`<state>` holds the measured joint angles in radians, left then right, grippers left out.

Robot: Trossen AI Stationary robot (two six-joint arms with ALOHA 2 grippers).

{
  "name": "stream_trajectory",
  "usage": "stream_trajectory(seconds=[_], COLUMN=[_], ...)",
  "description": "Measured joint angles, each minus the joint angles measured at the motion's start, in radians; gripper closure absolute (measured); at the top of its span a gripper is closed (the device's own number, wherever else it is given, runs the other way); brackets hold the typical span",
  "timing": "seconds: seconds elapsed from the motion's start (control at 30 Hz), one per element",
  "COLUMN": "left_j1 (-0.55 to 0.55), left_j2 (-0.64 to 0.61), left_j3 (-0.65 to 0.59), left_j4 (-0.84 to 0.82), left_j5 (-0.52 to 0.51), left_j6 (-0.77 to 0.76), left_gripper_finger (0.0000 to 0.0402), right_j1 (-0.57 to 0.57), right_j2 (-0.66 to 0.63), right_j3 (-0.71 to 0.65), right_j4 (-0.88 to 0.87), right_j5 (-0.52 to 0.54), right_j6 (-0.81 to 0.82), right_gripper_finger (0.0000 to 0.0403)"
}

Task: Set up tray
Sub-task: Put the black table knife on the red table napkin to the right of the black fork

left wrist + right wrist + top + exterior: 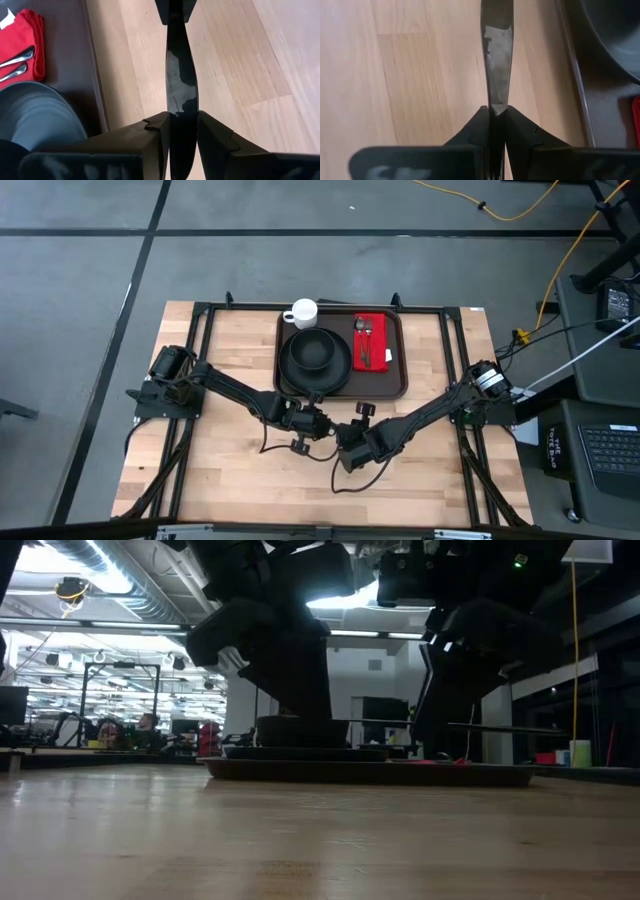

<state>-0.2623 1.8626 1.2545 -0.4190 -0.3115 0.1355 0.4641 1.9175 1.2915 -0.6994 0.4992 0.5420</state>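
Tightly clamped in the left gripper (181,122): a knife (181,75), dark and glossy, pinched on both edges with no gap at either finger. Runs straight out from there, just off the tray's (400,350) near long edge, to the right gripper (494,112). There too, jaws drawn together on the knife, gripping its narrow end. So held at both ends at once, level above the bare wood of the table (230,470), outside the tray and clear of its rim.

Seen from above, meet nose to nose just in front of the tray's near edge, about level with its middle. Reaches in from the tray's left side, the left arm; from the tray's right side, the right arm, both bent low toward that one spot.

Sits flat on the table at the far middle, long side toward the arms: the tray, dark brown, rounded at the corners, rim raised. Inside the tray, on its left half, a round black plate (316,358), its edge close to the tray's near rim. At the tray's far left corner, a white cup (303,312), touching or overlapping the rim; cannot tell which. On the tray's right half, a red napkin (371,342), folded, with silver cutlery (364,345) laid along it.

From table height, shows as a low dark slab in the low view, with both arms looming dark in front of it.
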Motion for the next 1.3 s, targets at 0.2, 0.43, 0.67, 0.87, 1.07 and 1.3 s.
stream_trajectory(seconds=[0.2,0.43,0.67,0.87,1.07,1.3], left_j1=[0.000,0.000,-0.013,-0.027,-0.022,0.009], left_j2=[0.000,0.000,-0.011,-0.057,-0.178,-0.411], left_j3=[0.000,0.001,0.037,0.066,0.040,-0.218], left_j4=[0.000,-0.002,-0.105,-0.175,-0.244,-0.004], left_j5=[0.039,0.039,0.028,0.020,0.023,0.078], left_j6=[-0.017,-0.016,0.031,0.073,0.050,0.051], left_gripper_finger=[0.0306,0.0257,0.0236,0.0250,0.0288,0.0333], right_j1=[0.001,0.001,0.001,-0.003,-0.003,0.018], right_j2=[0.000,0.000,0.000,0.000,-0.026,-0.080], right_j3=[0.000,0.000,0.000,0.000,0.000,-0.008], right_j4=[0.002,-0.002,-0.003,-0.014,-0.047,-0.062], right_j5=[-0.011,-0.030,-0.029,-0.026,-0.023,0.007], right_j6=[-0.006,-0.009,-0.010,-0.008,-0.002,-0.046], right_gripper_finger=[0.0360,0.0360,0.0360,0.0360,0.0359,0.0359])
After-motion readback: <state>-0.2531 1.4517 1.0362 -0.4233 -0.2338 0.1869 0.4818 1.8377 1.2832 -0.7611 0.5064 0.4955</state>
